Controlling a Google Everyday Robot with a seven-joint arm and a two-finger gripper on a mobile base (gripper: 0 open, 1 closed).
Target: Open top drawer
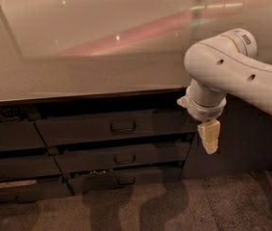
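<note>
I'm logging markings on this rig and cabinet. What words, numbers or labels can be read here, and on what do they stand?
No text can be read anywhere.
Small dark striped patch on the white arm: possibly a label, too blurred to read.
Top drawer, lower drawers, countertop: no markings visible.
Gripper, hanging just right of the top drawer's right end: no markings visible.

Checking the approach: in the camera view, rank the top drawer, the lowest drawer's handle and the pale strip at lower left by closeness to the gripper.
The gripper hangs at the right.
1. top drawer: its right end is just beside it.
2. lowest drawer's handle: down-left.
3. pale strip: far left.
</note>
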